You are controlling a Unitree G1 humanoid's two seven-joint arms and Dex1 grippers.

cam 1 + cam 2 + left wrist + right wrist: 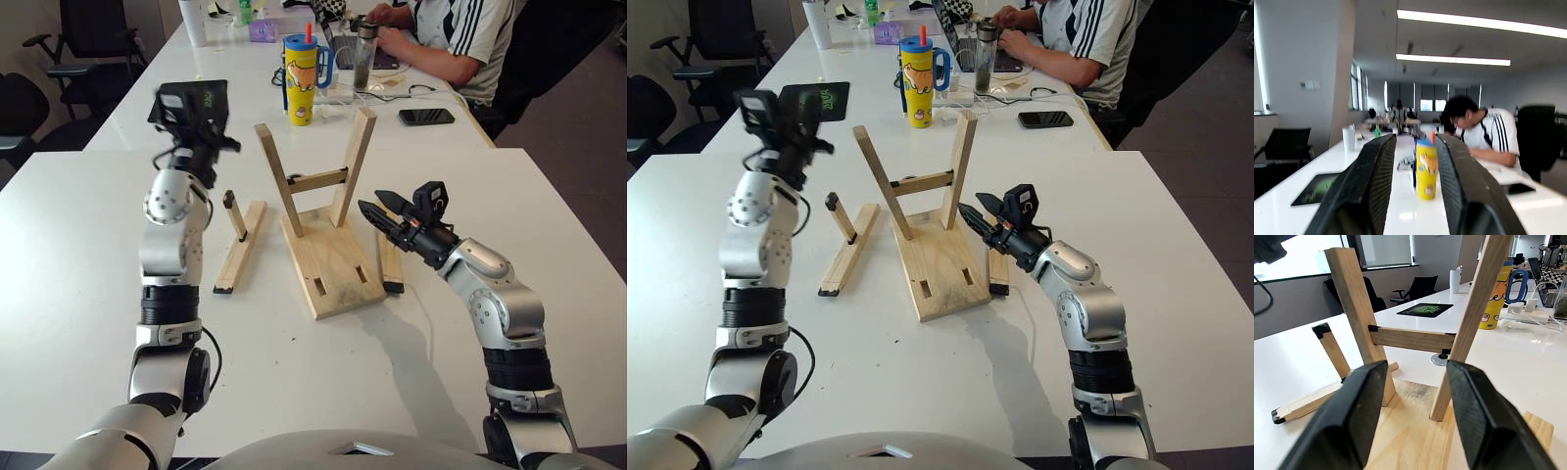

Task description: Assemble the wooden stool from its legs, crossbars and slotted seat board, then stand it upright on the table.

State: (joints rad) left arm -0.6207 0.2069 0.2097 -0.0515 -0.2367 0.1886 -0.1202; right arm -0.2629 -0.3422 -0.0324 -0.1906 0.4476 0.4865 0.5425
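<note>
Left claw (pixel 1415 144) is up high, fingers partly open, holding nothing. Below it, towards the middle, a loose leg piece (pixel 240 247) lies flat. One leg frame (pixel 315 181) already stands in the seat board (pixel 338 269), dead ahead of my right claw (pixel 378 210), which is parted and empty. The near slots (pixel 320 286) are unfilled and a spare piece (pixel 391 266) lies under that claw. I'd call it roughly half built, with the flip upright yet to come.

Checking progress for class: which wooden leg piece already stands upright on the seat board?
The pale wooden leg pair joined by a crossbar, upright on the slotted board; the others lie on the table.
</note>
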